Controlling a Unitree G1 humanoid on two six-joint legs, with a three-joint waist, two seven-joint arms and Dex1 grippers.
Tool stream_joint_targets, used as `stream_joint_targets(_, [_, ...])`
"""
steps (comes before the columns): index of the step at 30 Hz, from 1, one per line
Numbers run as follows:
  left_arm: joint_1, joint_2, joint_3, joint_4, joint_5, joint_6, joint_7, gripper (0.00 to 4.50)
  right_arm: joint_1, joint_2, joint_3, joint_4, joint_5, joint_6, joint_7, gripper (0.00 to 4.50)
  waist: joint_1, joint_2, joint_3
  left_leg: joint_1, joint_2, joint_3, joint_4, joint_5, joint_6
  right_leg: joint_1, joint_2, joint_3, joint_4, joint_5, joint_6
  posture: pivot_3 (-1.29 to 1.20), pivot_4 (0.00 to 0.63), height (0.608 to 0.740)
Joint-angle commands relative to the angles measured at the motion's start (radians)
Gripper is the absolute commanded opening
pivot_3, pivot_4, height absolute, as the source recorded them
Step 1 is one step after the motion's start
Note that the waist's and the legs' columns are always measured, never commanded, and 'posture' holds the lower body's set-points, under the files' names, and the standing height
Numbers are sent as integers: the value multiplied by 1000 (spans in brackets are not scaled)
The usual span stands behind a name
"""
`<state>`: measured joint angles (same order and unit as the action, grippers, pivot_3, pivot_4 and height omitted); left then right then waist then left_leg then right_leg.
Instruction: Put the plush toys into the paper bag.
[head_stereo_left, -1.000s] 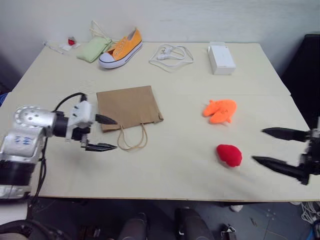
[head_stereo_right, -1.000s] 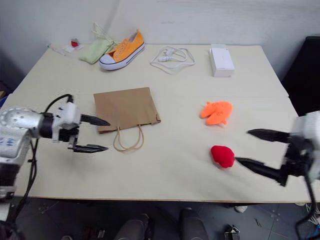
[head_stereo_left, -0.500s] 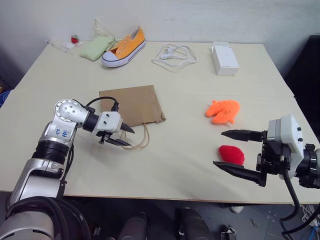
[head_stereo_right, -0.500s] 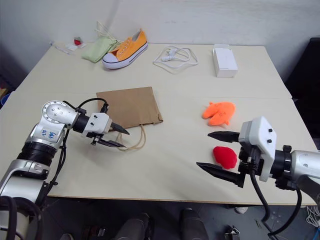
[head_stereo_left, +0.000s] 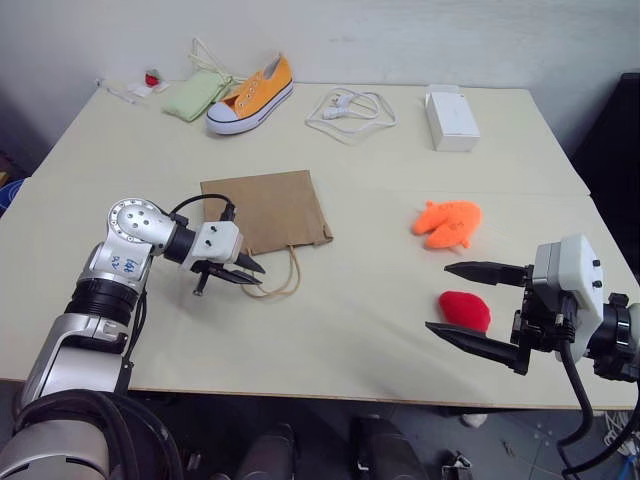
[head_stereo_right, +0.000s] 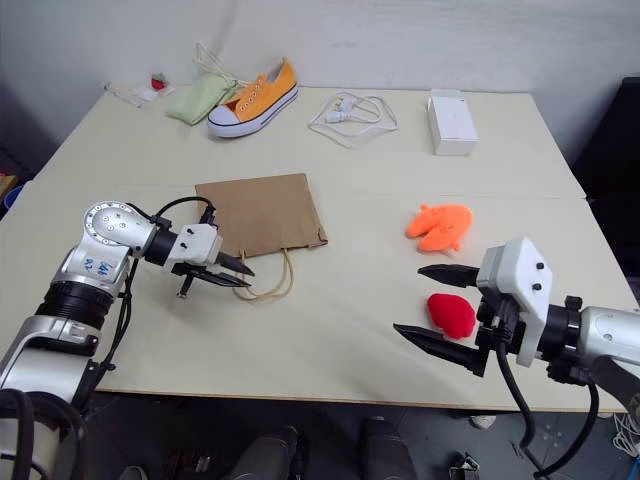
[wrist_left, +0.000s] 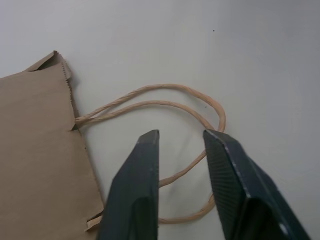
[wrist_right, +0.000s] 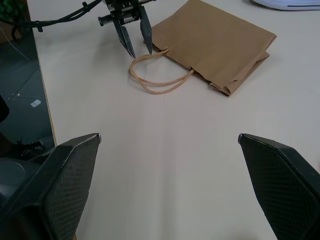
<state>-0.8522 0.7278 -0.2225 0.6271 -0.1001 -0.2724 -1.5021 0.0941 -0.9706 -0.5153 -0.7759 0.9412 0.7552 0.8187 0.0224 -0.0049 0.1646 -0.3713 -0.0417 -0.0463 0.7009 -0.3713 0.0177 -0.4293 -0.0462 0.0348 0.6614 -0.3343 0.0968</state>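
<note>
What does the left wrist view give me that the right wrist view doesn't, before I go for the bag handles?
Left wrist view alone: a close look at the left gripper, its fingers parted with both handle cords running between them, not pinched, and the serrated edge of the bag's mouth.

Right wrist view alone: the right gripper wide open over bare table, and the whole paper bag lying flat.

Both: the paper bag, its two handle loops lying on the table, and the left gripper at those loops.
</note>
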Motion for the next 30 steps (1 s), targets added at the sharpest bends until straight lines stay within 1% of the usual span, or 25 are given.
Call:
stream_joint_targets(1, [-22, 32, -21, -55, -31, -5, -112, 2536, 4, 13, -7, -17, 3, -25, -10, 4500, -1, 0, 0, 0, 0, 0, 0, 0, 0, 0, 0, 0, 0, 0, 0, 0, 150, 740])
stream_joint_targets(3, [-19, 29, -34, -63, -18, -20, -112, 3180, 8, 18, -3, -19, 1, -29, -16, 4500, 0, 0, 0, 0, 0, 0, 0, 0, 0, 0, 0, 0, 0, 0, 0, 0, 150, 740])
stream_joint_targets(4, [-16, 26, -47, -66, -11, -30, -112, 3408, 13, 23, 0, -20, -2, -31, -20, 4500, 0, 0, 0, 0, 0, 0, 0, 0, 0, 0, 0, 0, 0, 0, 0, 0, 150, 740])
stream_joint_targets(10, [-50, -9, -87, -24, 25, -80, -77, 3408, 46, 42, -13, -39, 3, -33, -43, 4500, 2, -1, 0, 0, 0, 0, 0, 0, 0, 0, 0, 0, 0, 0, 0, 0, 150, 740])
stream_joint_targets(13, [-75, -24, -96, 27, 44, -106, -64, 2796, 48, 43, -28, -41, 16, -31, -53, 4500, 2, -2, 0, 0, 0, 0, 1, 0, 0, 0, 0, 0, 0, 0, 0, 0, 150, 740])
stream_joint_targets(19, [-97, -35, -111, 89, 61, -141, -78, 925, 37, 29, -41, -45, 45, -26, -61, 4500, -1, -2, 0, 0, 0, 0, 0, 0, 0, 0, 0, 0, 1, 0, 0, 0, 150, 740])
stream_joint_targets(20, [-98, -36, -112, 93, 61, -142, -79, 520, 36, 26, -43, -46, 48, -27, -60, 4500, -1, -2, 0, 0, 0, 0, 0, 0, 0, 0, 0, 0, 1, 0, 0, 0, 150, 740])
stream_joint_targets(22, [-96, -38, -112, 98, 62, -144, -83, 21, 32, 20, -44, -47, 55, -27, -61, 4500, 0, -2, 1, 0, 0, 0, 1, 0, 0, 0, 0, 0, 1, 0, 0, 0, 150, 740])
stream_joint_targets(27, [-88, -38, -99, 89, 38, -108, -97, 21, 16, 13, -35, -45, 61, -26, -64, 4500, 1, -2, 1, 0, 0, 0, 1, 0, 0, 0, 0, 0, 1, 0, 0, 0, 150, 740])
stream_joint_targets(30, [-106, -39, -72, 61, -48, 32, -112, 21, -3, 7, -11, -43, 62, -28, -62, 4500, 0, -2, 1, 0, 0, 0, 1, 0, 0, 0, 0, 0, 1, 0, 0, 0, 150, 740])
